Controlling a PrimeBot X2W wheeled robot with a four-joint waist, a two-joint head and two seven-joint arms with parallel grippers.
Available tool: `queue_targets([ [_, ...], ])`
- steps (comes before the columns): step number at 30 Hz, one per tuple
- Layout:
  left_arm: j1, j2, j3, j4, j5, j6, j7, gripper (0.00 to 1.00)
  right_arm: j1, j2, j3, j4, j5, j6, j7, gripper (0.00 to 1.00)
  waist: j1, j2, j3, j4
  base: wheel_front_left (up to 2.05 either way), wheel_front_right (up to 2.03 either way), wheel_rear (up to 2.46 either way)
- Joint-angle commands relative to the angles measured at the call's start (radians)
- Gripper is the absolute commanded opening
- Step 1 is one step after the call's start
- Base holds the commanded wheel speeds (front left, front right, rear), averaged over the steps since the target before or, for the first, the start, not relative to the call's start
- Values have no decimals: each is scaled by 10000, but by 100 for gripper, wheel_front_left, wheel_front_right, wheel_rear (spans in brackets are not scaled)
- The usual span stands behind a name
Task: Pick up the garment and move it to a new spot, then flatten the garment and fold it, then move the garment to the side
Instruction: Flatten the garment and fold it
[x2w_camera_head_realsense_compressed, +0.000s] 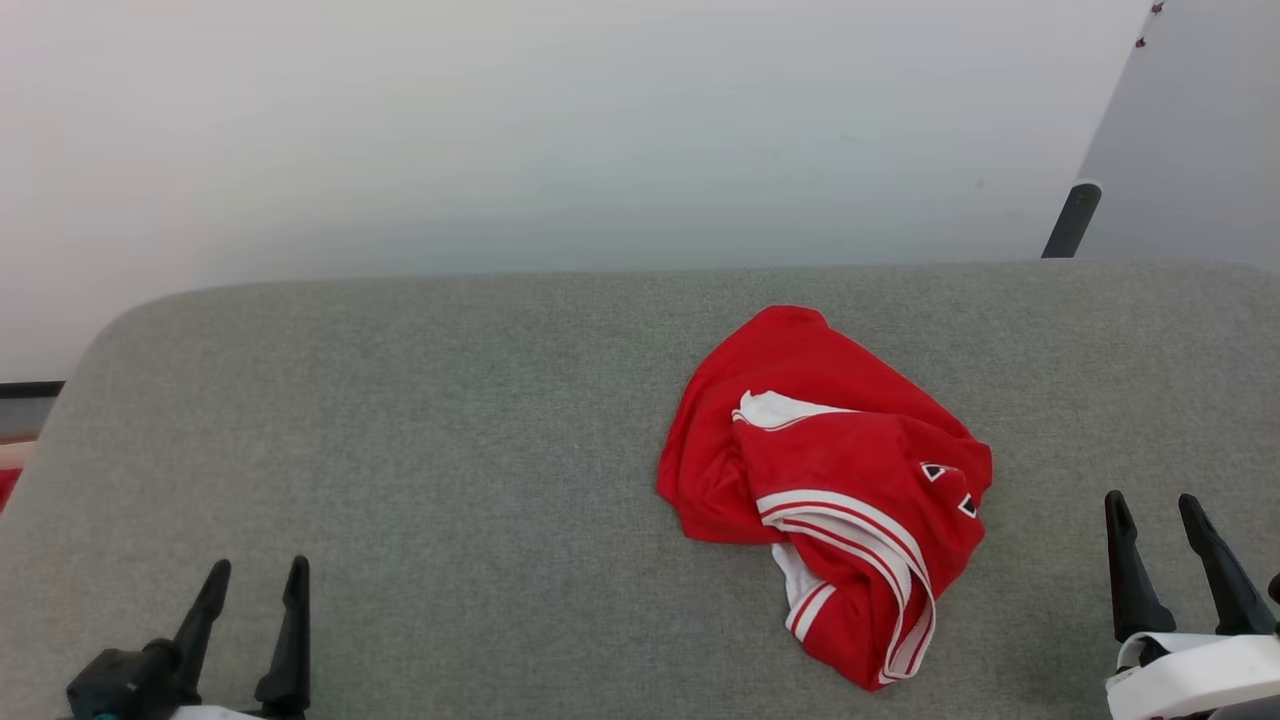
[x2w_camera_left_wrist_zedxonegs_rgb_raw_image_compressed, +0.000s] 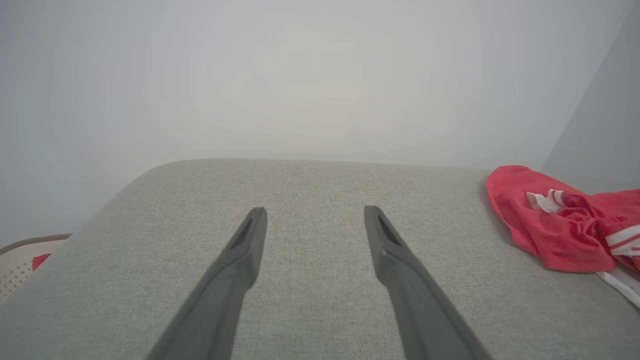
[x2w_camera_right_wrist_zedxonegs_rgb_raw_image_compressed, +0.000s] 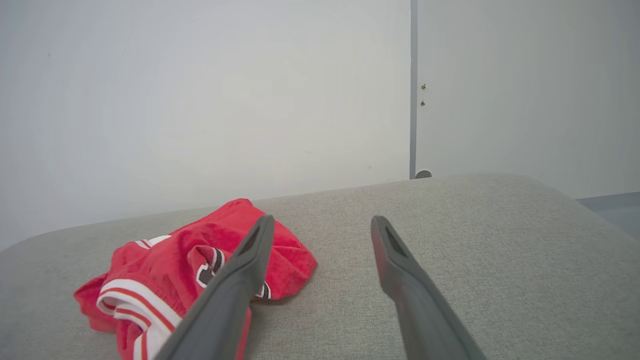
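— Class of premises?

— Indoor room set up as a plain work station. Lab or home, I cannot tell.

— Grounds?

— A plain white wall (x2w_camera_head_realsense_compressed: 500, 130) meets a second grey-white panel at a vertical seam (x2w_camera_right_wrist_zedxonegs_rgb_raw_image_compressed: 413, 85). One broad counter (x2w_camera_head_realsense_compressed: 400, 450), padded in grey fabric with rounded corners, carries a crumpled red garment (x2w_camera_head_realsense_compressed: 830, 490). A pale perforated basket (x2w_camera_left_wrist_zedxonegs_rgb_raw_image_compressed: 20, 270) sits past its left edge.

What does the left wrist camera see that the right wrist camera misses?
Left wrist view's own: the open left gripper and a pale perforated object at the lower left edge. Right wrist view's own: the open right gripper, a dark wall seam, black lettering on the garment. Shared: the crumpled red garment, grey padded surface, pale wall.
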Motion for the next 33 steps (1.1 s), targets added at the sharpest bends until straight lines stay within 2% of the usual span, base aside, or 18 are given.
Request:
queue_targets([
  [1,48,-42,20,15,60,-39,-1,100,-41,25,-5,-39,-37,-3,-43,100,0,-1,-14,18,0,0,0],
  [19,158,-368,80,-108,58,-71,-1,100,-175,-127,214,-198,-71,-3,252,100,0,-1,-48,126,0,0,0],
  [24,135,-579,-97,-205,-74,-72,-1,100,-953,-695,1128,-248,2,-3,958,100,0,-1,188,309,0,0,0],
  [33,-579,-868,-612,-102,-299,-74,-1,100,-4527,-2379,3904,417,567,-4,3472,100,0,-1,1228,1059,0,0,0],
])
